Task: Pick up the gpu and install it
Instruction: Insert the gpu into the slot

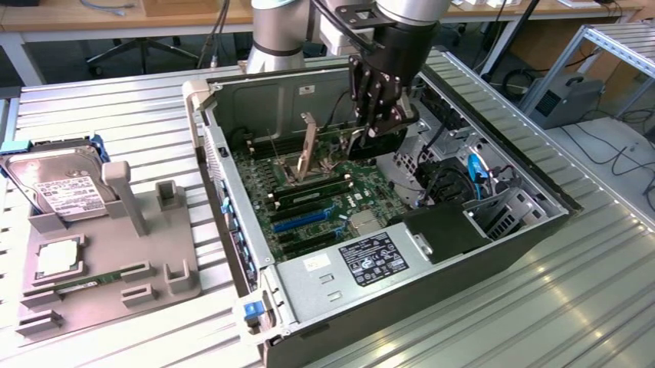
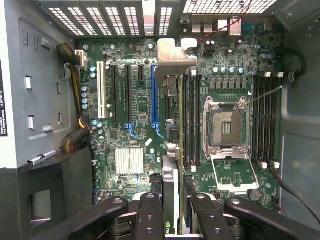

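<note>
The gripper (image 1: pixel 381 123) is closed on the gpu (image 2: pixel 171 150), holding the card edge-on (bracket end away from the wrist) inside the open computer case (image 1: pixel 532 230), above the motherboard (image 2: pixel 145 125). Beside the case, a grey holder tray (image 1: pixel 72 307) carries a hard drive (image 1: pixel 57 184).

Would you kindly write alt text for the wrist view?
The gripper holds the gpu edge-on above the motherboard inside an open computer case, its silvery bracket toward the vented rear wall. An empty processor socket sits beside it.
</note>
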Tool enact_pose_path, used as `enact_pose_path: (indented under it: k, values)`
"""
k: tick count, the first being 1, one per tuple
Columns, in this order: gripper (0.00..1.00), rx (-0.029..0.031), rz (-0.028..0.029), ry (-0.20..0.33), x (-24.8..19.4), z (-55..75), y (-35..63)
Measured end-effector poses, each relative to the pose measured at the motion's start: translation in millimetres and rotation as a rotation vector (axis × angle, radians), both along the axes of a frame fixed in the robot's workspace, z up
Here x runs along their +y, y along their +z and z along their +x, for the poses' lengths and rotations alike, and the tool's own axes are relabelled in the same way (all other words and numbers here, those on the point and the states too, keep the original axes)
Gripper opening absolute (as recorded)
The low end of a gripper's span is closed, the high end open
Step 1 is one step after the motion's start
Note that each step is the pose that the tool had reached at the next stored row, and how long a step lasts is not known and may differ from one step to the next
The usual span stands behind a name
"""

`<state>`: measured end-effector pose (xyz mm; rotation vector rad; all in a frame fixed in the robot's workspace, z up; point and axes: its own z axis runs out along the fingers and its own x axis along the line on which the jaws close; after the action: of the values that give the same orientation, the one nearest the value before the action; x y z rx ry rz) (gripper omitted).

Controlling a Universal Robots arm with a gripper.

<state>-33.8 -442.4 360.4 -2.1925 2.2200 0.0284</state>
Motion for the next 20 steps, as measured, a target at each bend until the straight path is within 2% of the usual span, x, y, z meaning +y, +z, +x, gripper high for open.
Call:
enact_pose_path:
  k: [20]
  values:
    - [0.27,-0.0001,0.0001,0.0,0.0,0.0,-5.7]
